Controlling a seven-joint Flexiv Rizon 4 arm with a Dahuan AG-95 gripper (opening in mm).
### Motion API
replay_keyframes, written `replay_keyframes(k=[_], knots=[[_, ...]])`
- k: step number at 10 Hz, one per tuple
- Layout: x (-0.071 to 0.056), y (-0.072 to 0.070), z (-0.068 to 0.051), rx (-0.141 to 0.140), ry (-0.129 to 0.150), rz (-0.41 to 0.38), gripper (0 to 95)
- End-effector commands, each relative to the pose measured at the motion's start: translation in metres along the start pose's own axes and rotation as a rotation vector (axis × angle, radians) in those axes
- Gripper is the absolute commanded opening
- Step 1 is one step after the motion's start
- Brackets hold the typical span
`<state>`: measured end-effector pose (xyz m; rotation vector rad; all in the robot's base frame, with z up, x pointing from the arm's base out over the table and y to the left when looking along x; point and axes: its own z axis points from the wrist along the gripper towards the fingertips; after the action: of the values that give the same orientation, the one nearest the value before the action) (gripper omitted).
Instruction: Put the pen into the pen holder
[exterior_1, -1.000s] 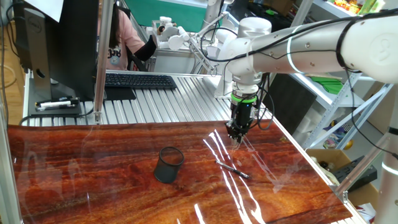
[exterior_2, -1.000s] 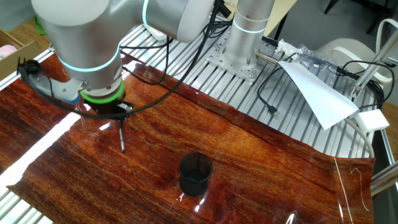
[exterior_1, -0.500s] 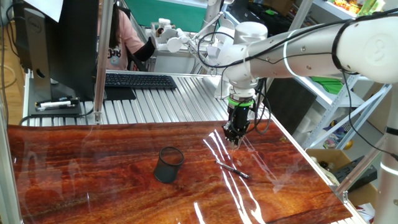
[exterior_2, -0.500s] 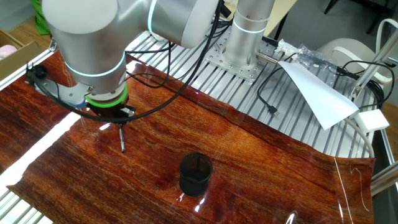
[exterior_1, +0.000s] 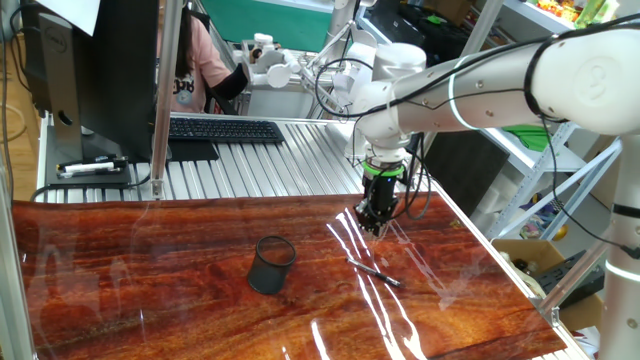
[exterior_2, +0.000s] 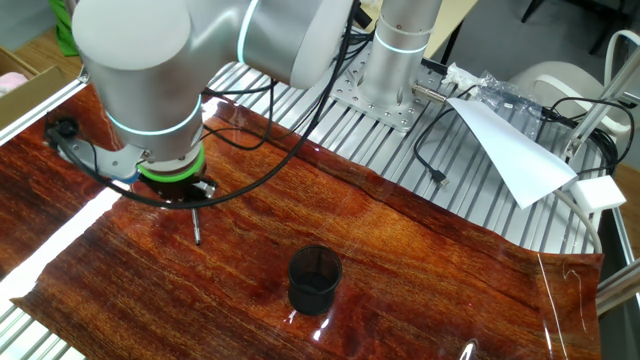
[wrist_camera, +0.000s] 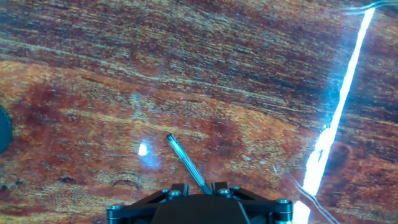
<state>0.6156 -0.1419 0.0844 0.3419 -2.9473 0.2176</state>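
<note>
The pen (exterior_1: 374, 272) looked light, thin and stiff, a smooth round barrel that would probably roll or skid on the glossy wooden table (exterior_1: 150, 290) if nudged from one side. It did not look fragile, but so slim a thing lying flat leaves little to hold. The sound grip, in my judgement, would be across the barrel near its middle, with the fingers on either side and low enough nearly to touch the wood, so that it hangs balanced and can then be tipped upright over the cup.

It lay flat on the right half of the table, about midway between the far edge, by the metal slats, and the near edge. The pen holder (exterior_1: 271, 264) stood upright well apart to its left, near the middle of the table, with nothing showing inside.

The gripper (exterior_1: 375, 228) hung pointing steeply down, about straight above the pen, not touching it. In the hand view the pen ran slantwise from the middle of the picture down to the lower edge, where one end passed out of sight behind the gripper's body; that end seemed to lie about beneath the jaws, the rest ahead of them. The jaws looked set rather narrow and held nothing, but how wide the gap stood I could not tell.
</note>
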Motion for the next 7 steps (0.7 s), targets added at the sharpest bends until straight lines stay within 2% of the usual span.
replay_keyframes(k=[1, 7], knots=[[-0.001, 0.002, 0.006, -0.001, 0.0, 0.0, 19.0], [-0.006, 0.009, 0.026, -0.02, -0.018, -0.003, 19.0]])
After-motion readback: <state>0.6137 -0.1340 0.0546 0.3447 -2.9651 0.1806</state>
